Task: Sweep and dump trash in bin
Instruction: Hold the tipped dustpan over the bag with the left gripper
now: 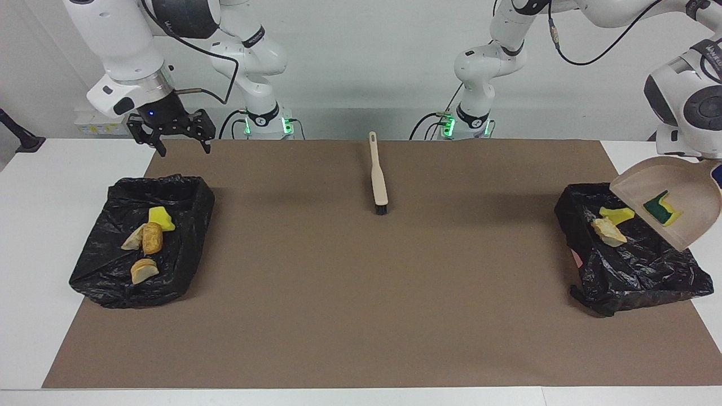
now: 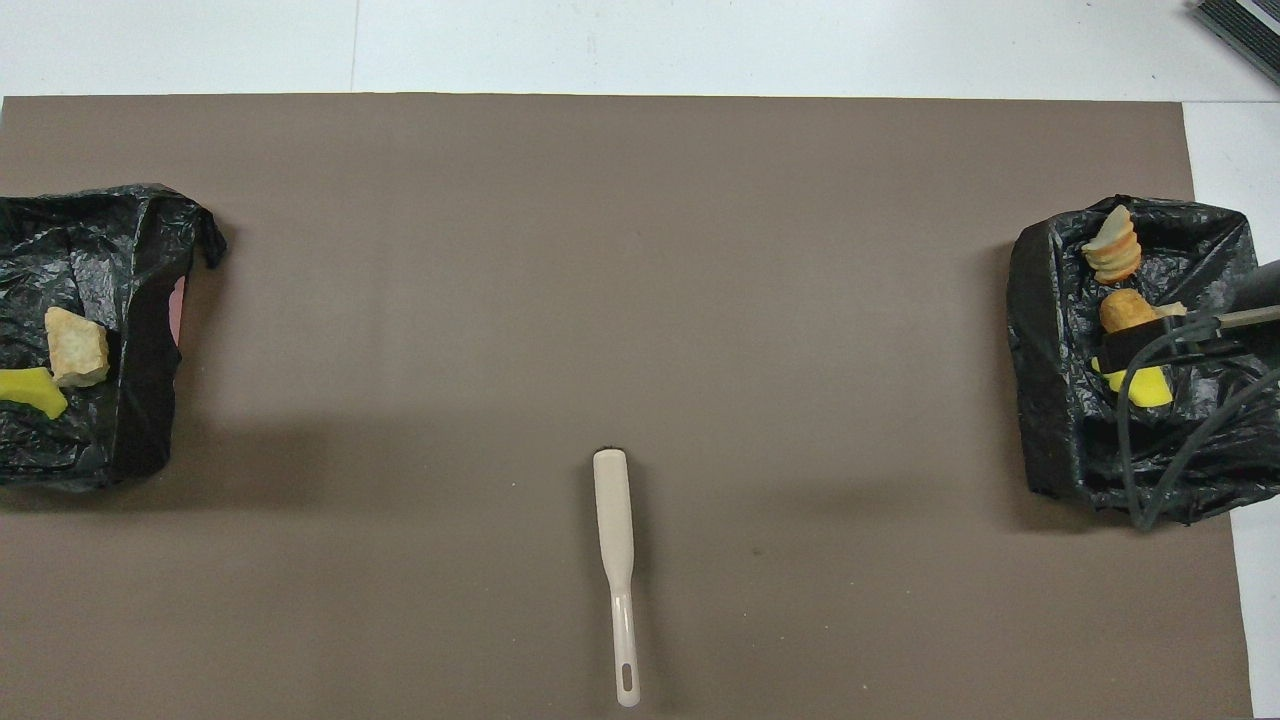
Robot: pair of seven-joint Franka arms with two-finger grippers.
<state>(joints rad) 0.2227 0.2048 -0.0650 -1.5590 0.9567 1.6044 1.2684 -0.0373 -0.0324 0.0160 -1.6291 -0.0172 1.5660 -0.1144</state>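
My left gripper point(image 1: 717, 172) holds the beige dustpan point(image 1: 685, 217) by its handle, tilted over the black-bagged bin point(image 1: 648, 276) at the left arm's end. A green-backed yellow sponge point(image 1: 661, 208) lies in the pan. In that bin point(image 2: 140, 300) lie a yellow sponge point(image 1: 617, 213) and a tan chunk point(image 1: 608, 231). My right gripper point(image 1: 183, 145) is open and empty over the other bagged bin point(image 1: 186, 192), which holds a yellow sponge point(image 1: 161, 217) and three bread-like chunks point(image 1: 151, 238). The dustpan is out of the overhead view.
The beige brush point(image 1: 378, 176) lies on the brown mat point(image 1: 361, 293) midway between the bins, near the robots, with its bristles pointing away from them; it also shows in the overhead view point(image 2: 614, 520). White table borders the mat.
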